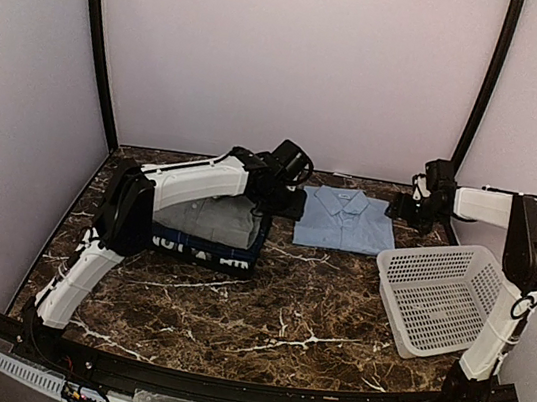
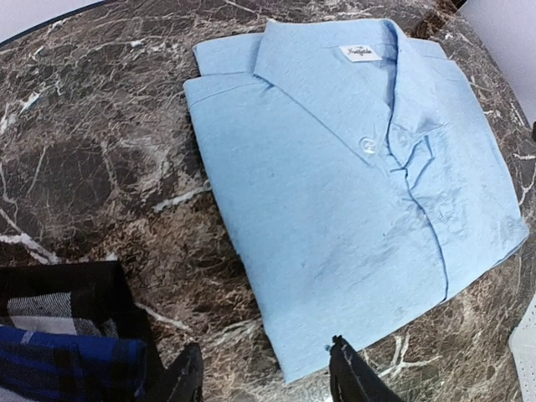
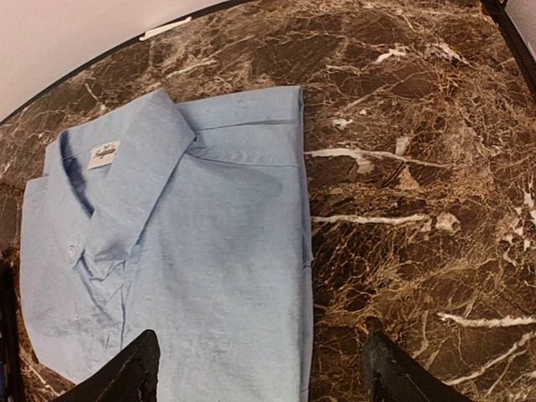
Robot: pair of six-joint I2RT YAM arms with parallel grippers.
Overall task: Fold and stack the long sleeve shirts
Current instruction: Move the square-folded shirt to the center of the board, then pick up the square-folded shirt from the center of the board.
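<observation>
Flanking the folded light blue shirt (image 1: 345,220) at the far middle of the marble worktop (image 1: 282,314), both arms are hovering at its side edges. The left end effector (image 2: 264,352) is standing released, fingers apart, with a corner of the shirt lying just ahead of the gap and nothing gripped. The right end effector (image 3: 260,339) is gaping wide over the opposite edge, likewise empty. To the left, the grey shirt (image 1: 213,218) is lying folded atop the dark navy shirt (image 1: 203,249) (the stack this one is presumably joining). Doing this step well likely means pinching both edges through every layer, lifting level so the fold is not spilling open, and lowering it squarely onto the grey one.
</observation>
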